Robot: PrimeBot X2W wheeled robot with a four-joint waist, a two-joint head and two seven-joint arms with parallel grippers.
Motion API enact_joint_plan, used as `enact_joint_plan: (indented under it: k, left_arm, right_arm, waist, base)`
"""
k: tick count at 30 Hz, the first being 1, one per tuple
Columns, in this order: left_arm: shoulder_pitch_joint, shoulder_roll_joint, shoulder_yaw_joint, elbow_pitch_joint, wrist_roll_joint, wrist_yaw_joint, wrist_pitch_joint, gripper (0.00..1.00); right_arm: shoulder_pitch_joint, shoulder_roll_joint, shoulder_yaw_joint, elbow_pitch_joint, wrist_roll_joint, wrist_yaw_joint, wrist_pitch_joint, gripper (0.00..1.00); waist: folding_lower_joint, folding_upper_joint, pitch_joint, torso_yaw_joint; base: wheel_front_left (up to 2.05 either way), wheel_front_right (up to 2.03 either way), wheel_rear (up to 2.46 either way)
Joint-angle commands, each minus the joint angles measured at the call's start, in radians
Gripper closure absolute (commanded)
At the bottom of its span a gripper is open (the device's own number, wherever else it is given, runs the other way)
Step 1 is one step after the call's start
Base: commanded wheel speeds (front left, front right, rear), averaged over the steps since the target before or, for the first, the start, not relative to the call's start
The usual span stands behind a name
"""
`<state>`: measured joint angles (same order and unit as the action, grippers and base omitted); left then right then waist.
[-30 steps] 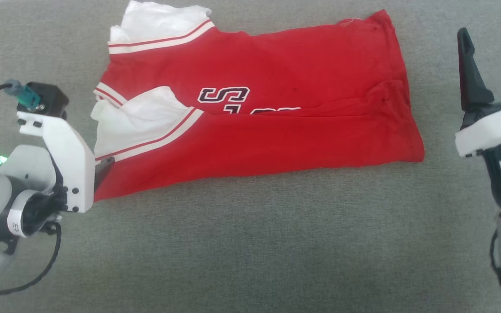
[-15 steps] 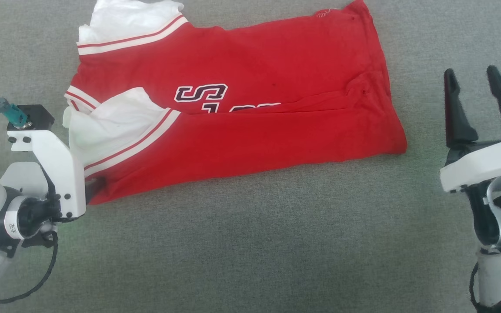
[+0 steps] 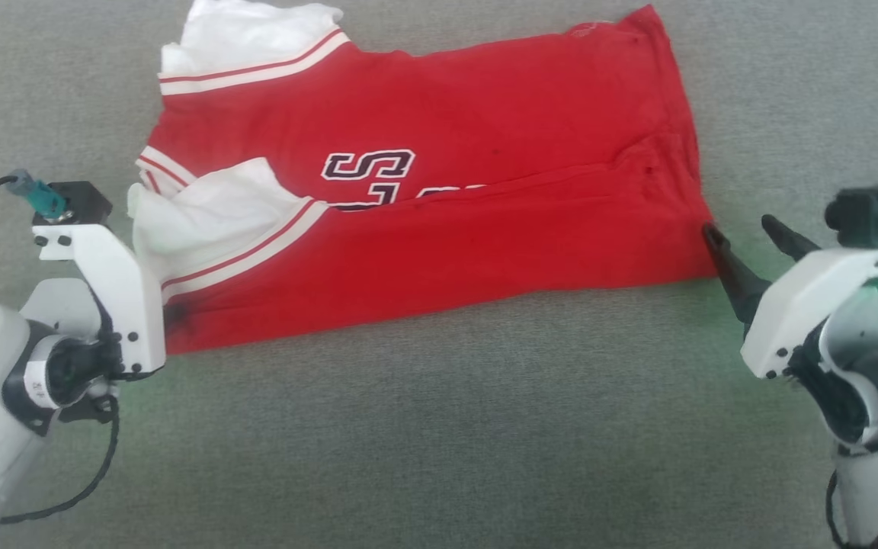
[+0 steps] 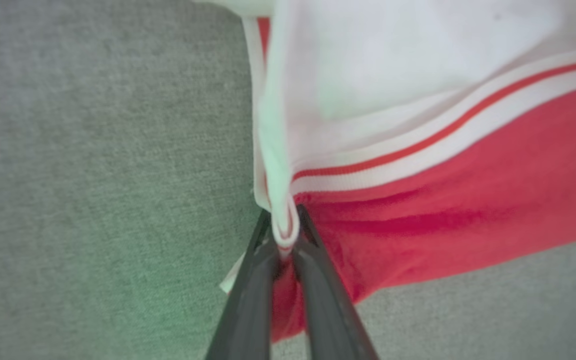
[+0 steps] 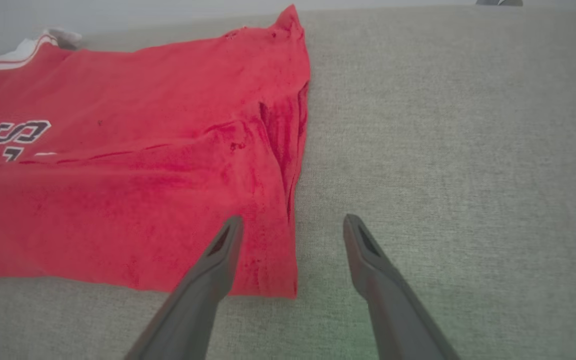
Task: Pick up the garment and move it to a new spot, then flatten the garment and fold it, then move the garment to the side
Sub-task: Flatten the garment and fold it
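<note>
The garment (image 3: pixel 439 175), a red jersey with white sleeves and dark chest lettering, lies folded lengthwise on the grey surface, sleeves to the left. My left gripper (image 3: pixel 174 314) is shut on its near-left corner; in the left wrist view (image 4: pixel 283 235) the white sleeve edge and red cloth are pinched between the fingers. My right gripper (image 3: pixel 740 232) stands open at the garment's near-right corner; in the right wrist view (image 5: pixel 290 227) its left finger (image 5: pixel 218 250) hangs over the red hem (image 5: pixel 273 240) and the other over bare surface.
The grey fabric surface (image 3: pixel 439 427) spreads wide in front of the garment and to its right (image 5: pixel 443 150). A dark object (image 5: pixel 498 2) peeks in at the far edge in the right wrist view.
My right gripper has swung from pointing up beside the garment to reach its near-right corner, still open. The left gripper has just taken hold. The head view has shifted.
</note>
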<state>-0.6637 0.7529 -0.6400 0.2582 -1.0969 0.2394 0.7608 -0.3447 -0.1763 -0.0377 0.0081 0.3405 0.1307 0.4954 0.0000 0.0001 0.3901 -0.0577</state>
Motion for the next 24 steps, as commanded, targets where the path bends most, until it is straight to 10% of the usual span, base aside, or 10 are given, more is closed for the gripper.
enact_joint_plan:
  k: [1, 16, 17, 18, 19, 24]
  left_arm:
    - [0.046, -0.038, -0.049, 0.027, 0.007, -0.011, 0.014, 1.0]
    - [-0.015, -0.136, -0.084, 0.109, 0.025, -0.08, -0.028, 1.0]
    - [-0.018, -0.141, -0.086, 0.117, 0.026, -0.085, -0.031, 1.0]
    - [-0.02, -0.146, -0.087, 0.124, 0.027, -0.087, -0.032, 1.0]
    - [-0.022, -0.151, -0.087, 0.131, 0.026, -0.091, -0.037, 1.0]
    - [-0.033, -0.145, -0.082, 0.159, 0.022, -0.108, -0.045, 1.0]
  right_arm:
    - [-0.021, -0.01, 0.01, 0.005, 0.008, 0.0, 0.037, 0.0]
    - [-0.142, -0.073, 0.086, 0.202, 0.005, 0.0, 0.469, 0.0]
    - [-0.141, -0.077, 0.099, 0.216, 0.007, 0.0, 0.486, 0.05]
    - [-0.141, -0.085, 0.113, 0.223, 0.009, 0.0, 0.496, 0.78]
    - [-0.142, -0.093, 0.12, 0.228, 0.008, 0.0, 0.501, 1.0]
    - [-0.158, -0.124, 0.099, 0.231, 0.027, -0.001, 0.503, 1.0]
  waist:
    - [0.0, -0.0001, 0.003, 0.011]
    - [0.0, -0.0001, 0.03, 0.098]
    - [0.0, -0.0001, 0.031, 0.101]
    - [0.0, -0.0001, 0.032, 0.104]
    - [0.0, -0.0001, 0.032, 0.107]
    - [0.0, -0.0001, 0.025, 0.114]
  base:
    - [0.0, 0.0, 0.0]
    - [0.0, 0.0, 0.0]
    - [0.0, 0.0, 0.0]
    - [0.0, 0.0, 0.0]
    - [0.0, 0.0, 0.0]
    - [0.0, 0.0, 0.0]
